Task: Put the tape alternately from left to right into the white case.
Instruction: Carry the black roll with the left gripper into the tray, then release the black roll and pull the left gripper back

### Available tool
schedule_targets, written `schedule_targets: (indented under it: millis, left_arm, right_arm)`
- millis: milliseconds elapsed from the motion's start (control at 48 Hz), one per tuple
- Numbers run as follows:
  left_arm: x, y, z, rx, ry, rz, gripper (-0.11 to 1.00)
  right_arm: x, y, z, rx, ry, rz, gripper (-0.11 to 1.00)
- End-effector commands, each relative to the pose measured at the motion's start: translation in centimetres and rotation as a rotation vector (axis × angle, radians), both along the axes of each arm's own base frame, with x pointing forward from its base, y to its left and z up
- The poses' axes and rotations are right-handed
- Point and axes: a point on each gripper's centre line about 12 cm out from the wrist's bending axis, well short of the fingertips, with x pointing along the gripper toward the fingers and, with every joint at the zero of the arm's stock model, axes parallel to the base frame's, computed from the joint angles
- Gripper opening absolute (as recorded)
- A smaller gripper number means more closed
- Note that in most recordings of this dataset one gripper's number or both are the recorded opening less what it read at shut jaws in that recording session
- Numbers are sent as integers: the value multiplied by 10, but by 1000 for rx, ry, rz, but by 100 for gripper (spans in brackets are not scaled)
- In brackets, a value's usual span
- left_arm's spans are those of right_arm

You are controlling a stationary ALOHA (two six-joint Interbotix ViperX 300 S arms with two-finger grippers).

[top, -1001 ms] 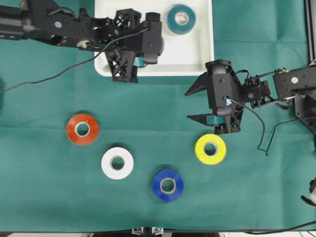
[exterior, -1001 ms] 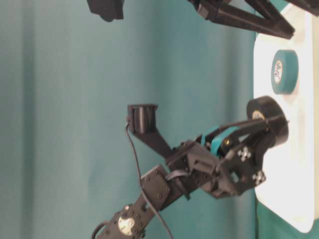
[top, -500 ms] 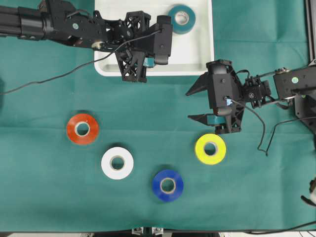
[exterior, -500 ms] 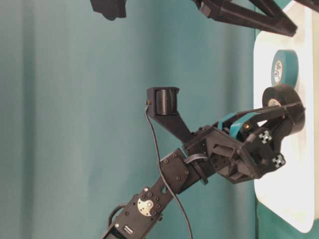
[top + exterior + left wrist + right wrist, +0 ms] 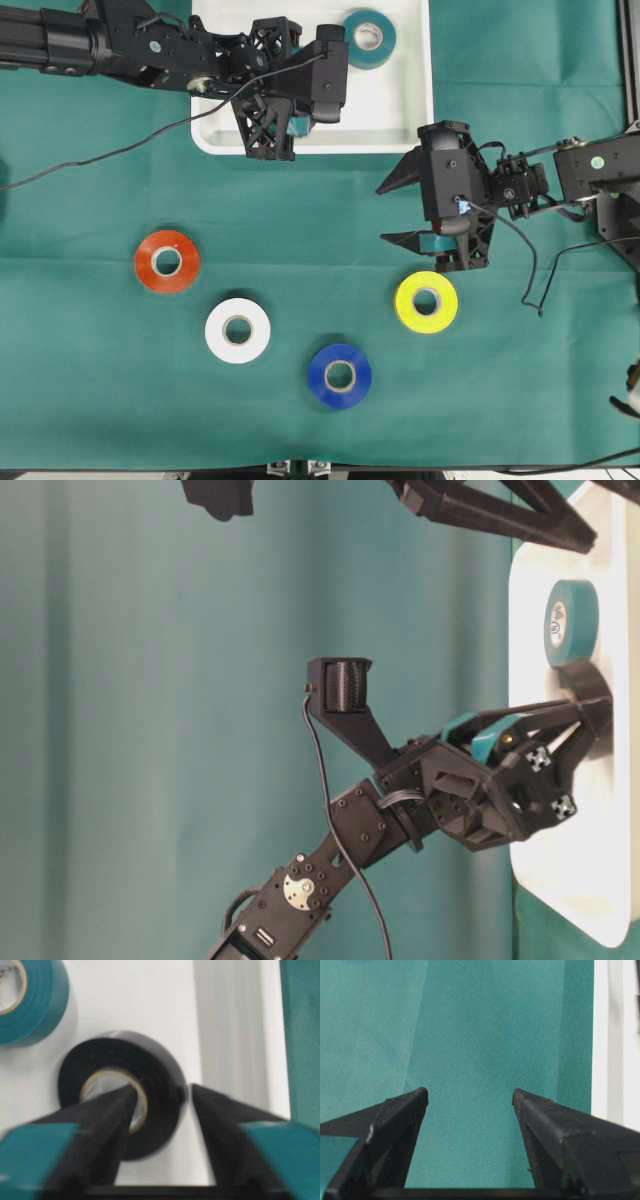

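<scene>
Two rolls are lying in the white case (image 5: 400,110): a teal roll (image 5: 367,38) and, beside it, a black roll (image 5: 122,1092). The left gripper (image 5: 160,1105) is straddling its wall, fingers parting to release. The right gripper (image 5: 400,212) is hanging wide apart near the yellow roll (image 5: 427,301).

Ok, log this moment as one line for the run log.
left gripper: releasing black tape in white case | right gripper: open, empty | teal tape: in case

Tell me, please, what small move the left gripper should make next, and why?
Probably open wider and lift clear. The black tape roll already lies in the white case beside the teal roll, and the left gripper has one finger through its core, the other just outside.
</scene>
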Motion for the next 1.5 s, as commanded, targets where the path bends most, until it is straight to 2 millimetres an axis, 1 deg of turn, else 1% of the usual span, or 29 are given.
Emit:
schedule_targets:
  millis: [0,42,146,188,208,271,313,584,896,1188,1355,1480]
  left_arm:
    - [5,-1,23,15,-58,-7,20]
    - [5,-1,25,17,-62,-7,31]
    - [4,-1,29,18,-68,-7,63]
    - [4,-1,29,18,-68,-7,72]
    - [4,-1,29,17,-69,-6,73]
    - [4,-2,29,17,-69,-7,67]
    - [4,-2,29,17,-69,-7,66]
    - [4,-3,29,17,-70,-9,66]
    - [2,-12,41,15,-74,-27,66]
    - [-7,-36,55,7,-58,-73,65]
    - [-15,-58,64,4,-65,-119,65]
    - [-23,-77,65,1,-62,-159,66]
  right_arm:
    - [3,1,6,2,-24,6,76]
    - [3,1,6,3,-24,5,76]
    - [2,2,6,2,-23,7,76]
    - [2,1,6,2,-23,6,76]
    - [2,1,6,3,-22,5,76]
    - [2,2,6,3,-22,6,76]
    - [2,1,5,2,-21,6,75]
    - [1,1,4,3,-18,5,76]
    - [1,1,4,2,-16,6,76]
    - [1,1,4,3,-16,5,76]
    - [1,1,4,3,-16,5,76]
    - [1,1,4,2,-16,6,76]
